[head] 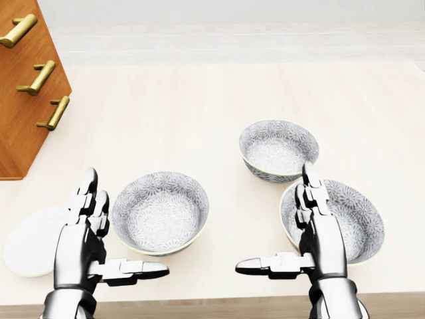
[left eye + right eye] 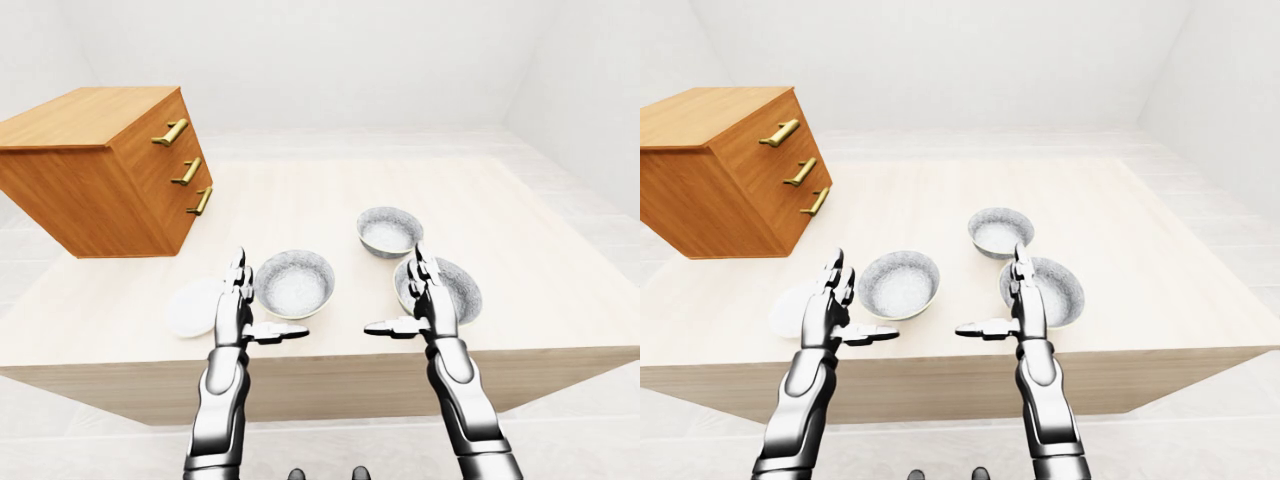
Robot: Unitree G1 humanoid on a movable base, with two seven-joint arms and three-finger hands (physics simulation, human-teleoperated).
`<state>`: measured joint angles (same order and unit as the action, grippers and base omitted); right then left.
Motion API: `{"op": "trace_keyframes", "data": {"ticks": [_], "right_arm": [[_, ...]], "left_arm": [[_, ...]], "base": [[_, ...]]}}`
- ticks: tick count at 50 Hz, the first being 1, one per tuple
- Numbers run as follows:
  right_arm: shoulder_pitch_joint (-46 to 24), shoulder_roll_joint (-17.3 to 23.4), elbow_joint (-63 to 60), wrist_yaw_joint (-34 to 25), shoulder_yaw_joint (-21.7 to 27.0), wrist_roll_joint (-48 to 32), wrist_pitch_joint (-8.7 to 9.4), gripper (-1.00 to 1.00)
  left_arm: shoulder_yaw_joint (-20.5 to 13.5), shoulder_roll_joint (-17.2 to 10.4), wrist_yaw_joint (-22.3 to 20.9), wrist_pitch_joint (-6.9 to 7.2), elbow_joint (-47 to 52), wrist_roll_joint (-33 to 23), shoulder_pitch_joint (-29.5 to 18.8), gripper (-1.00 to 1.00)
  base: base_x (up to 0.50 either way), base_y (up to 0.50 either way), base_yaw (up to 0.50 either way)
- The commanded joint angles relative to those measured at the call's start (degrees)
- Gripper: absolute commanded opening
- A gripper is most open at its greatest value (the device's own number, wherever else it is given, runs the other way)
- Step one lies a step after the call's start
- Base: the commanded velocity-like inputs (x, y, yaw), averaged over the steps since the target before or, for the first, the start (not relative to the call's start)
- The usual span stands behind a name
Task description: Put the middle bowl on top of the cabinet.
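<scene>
Left-eye view: a pale wooden counter [image 2: 300, 200] carries an orange-brown wooden cabinet with three brass handles [image 2: 110, 170] at its far left corner. Three grey patterned ceramic bowls sit toward the near edge, with the middle bowl [image 2: 389, 231] farthest from that edge, just beside the right bowl [image 2: 445, 290].

Head view: the left bowl [image 1: 160, 211] stands apart from the other two, and a flat white round plate [image 1: 30, 242] lies at the near left. The chrome left hand [image 1: 89, 246] and right hand [image 1: 312, 239] hover over the near edge, fingers close together, thumbs pointing inward, holding nothing.

Right-eye view: the cabinet's top is bare.
</scene>
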<state>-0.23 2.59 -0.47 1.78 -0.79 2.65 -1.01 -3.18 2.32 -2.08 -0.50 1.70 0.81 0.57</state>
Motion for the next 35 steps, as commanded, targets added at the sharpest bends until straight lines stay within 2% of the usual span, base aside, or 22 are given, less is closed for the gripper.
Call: {"op": "trace_keyframes", "data": {"ticks": [1, 4, 8, 15, 19, 22, 23, 24, 25, 26, 27, 28, 29, 30, 31, 32, 35], "right_arm": [[-0.5, 1.7, 1.4, -0.5, 0.2, 2.1, 0.85, 1.00], [-0.4, 0.8, 1.3, -1.4, 1.0, 1.3, 0.86, 1.00], [-0.4, -0.1, 2.0, -2.5, 2.0, 0.3, 0.42, 1.00], [-0.3, -0.9, 2.4, -3.3, 2.7, -0.4, -0.19, 1.00], [-0.7, -1.0, 1.8, -3.7, 3.1, -0.4, 0.37, 1.00], [-0.6, -1.0, 0.3, -3.9, 3.4, -0.3, 1.39, 1.00], [-0.4, -1.0, -0.1, -3.9, 3.4, -0.3, 1.57, 1.00], [-0.3, -1.0, -0.4, -3.9, 3.4, -0.5, 1.64, 1.00], [-0.3, -1.1, -0.5, -3.9, 3.4, -0.5, 1.71, 1.00], [-0.2, -1.2, -0.8, -3.9, 3.4, -0.4, 1.90, 1.00], [-0.1, -1.3, -1.0, -3.5, 3.6, -0.4, 2.31, 1.00], [0.0, -1.3, -1.5, -3.8, 3.6, 0.0, 2.75, 1.00], [0.2, -1.4, -1.9, -3.9, 3.6, 0.2, 2.90, 1.00], [0.4, -1.4, -2.3, -4.0, 3.6, 0.1, 2.94, 1.00], [0.3, -1.4, -2.5, -3.8, 3.6, 0.0, 3.10, 1.00], [0.4, -1.4, -2.9, -3.5, 3.5, -0.4, 2.95, 1.00], [0.8, -1.4, -4.4, -3.5, 3.1, -0.9, 3.54, 1.00]], "left_arm": [[-1.2, -1.1, -1.8, 2.02, -0.5, -1.7, -1.4, 1.00], [-0.4, -1.7, -1.2, 2.10, 0.2, -1.2, -1.1, 1.00], [0.2, -2.4, -0.7, 0.79, 0.2, -0.6, -0.3, 1.00], [-0.1, -3.4, -0.7, 0.71, 0.9, 0.3, 0.5, 1.00], [0.2, -3.4, -0.7, 1.54, 3.2, 0.6, 1.1, 1.00], [0.5, -3.3, -0.7, 1.65, 5.6, 0.6, 2.1, 1.00], [0.4, -3.2, -0.8, -0.97, 3.5, 0.6, 2.4, 1.00], [0.4, -3.2, -0.8, 0.02, 5.3, 0.8, 2.7, 1.00], [0.4, -3.2, -0.8, 0.29, 5.8, 0.8, 2.9, 1.00], [0.4, -3.2, -1.0, -2.29, 3.3, 0.7, 2.9, 1.00], [0.4, -3.4, -0.8, 1.27, 7.2, 0.8, 3.1, 1.00], [0.3, -3.5, -0.9, 2.00, 7.9, 0.9, 3.1, 1.00], [0.1, -3.4, -1.1, -0.75, 5.2, 0.8, 3.0, 1.00], [-0.2, -3.6, -1.1, 0.57, 6.5, 1.1, 2.9, 1.00], [-0.5, -3.7, -1.1, 0.82, 6.7, 1.4, 2.9, 1.00], [-0.9, -3.7, -1.4, -1.85, 4.0, 1.6, 2.8, 1.00], [-1.2, -3.8, -1.5, -2.25, 3.2, 1.8, 2.5, 1.00]], "base": [[0.00, 0.00, 0.00], [0.00, 0.00, 0.00], [0.00, 0.00, 0.00], [0.00, 0.00, 0.00], [0.00, 0.00, 0.00], [0.00, 0.00, 0.00], [0.00, 0.00, 0.00], [0.00, 0.00, 0.00], [0.00, 0.00, 0.00], [0.00, 0.00, 0.00], [0.00, 0.00, 0.00], [0.00, 0.00, 0.00], [0.00, 0.00, 0.00], [0.00, 0.00, 0.00], [0.00, 0.00, 0.00], [0.00, 0.00, 0.00], [0.00, 0.00, 0.00]]}}
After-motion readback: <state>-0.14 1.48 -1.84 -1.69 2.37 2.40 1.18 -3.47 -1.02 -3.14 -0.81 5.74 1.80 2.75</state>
